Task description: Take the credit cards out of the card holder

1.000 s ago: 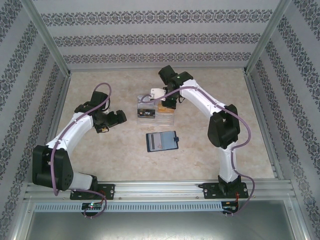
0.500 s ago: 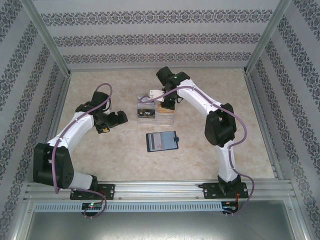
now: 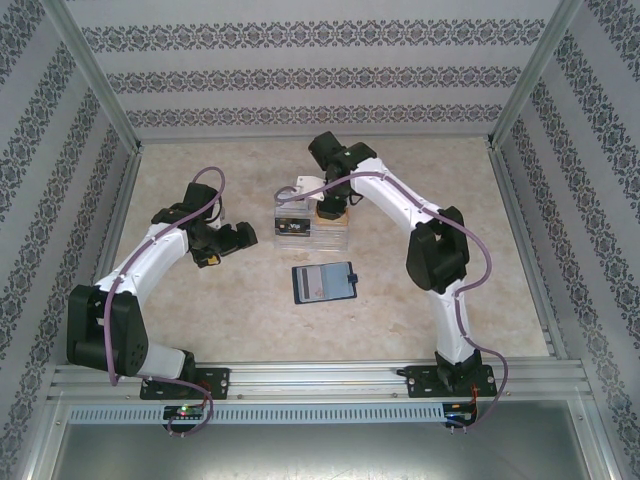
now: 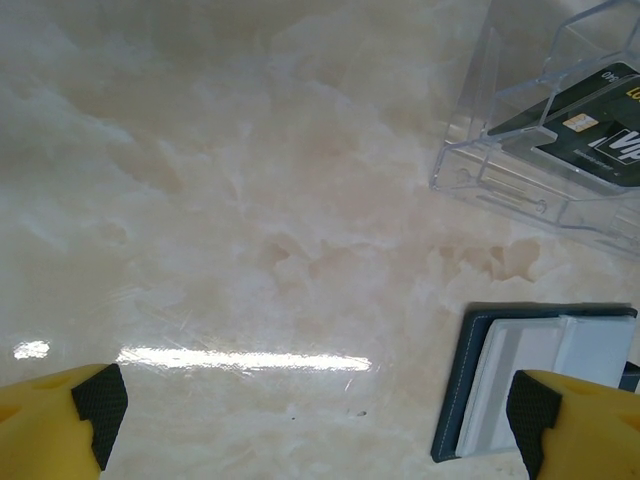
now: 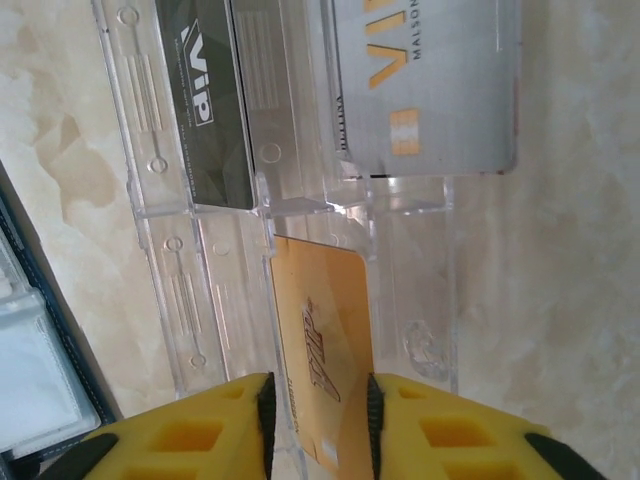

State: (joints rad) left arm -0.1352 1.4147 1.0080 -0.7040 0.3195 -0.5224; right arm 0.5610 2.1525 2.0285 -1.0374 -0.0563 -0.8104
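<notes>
An orange card [image 5: 320, 320] is flanked by the right gripper [image 5: 318, 398] at the clear box [image 5: 150, 150], already let go inside it; the left gripper [image 4: 310, 400] is spread wide beside the box, the card holder [image 3: 325, 283] laid open nearby.

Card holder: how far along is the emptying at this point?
Done: black card and silver card lie in the clear box. Just let go: orange card sits between the opening fingers of the right hand in that box. Left: what looks like a pale card sits in the open card holder.
</notes>
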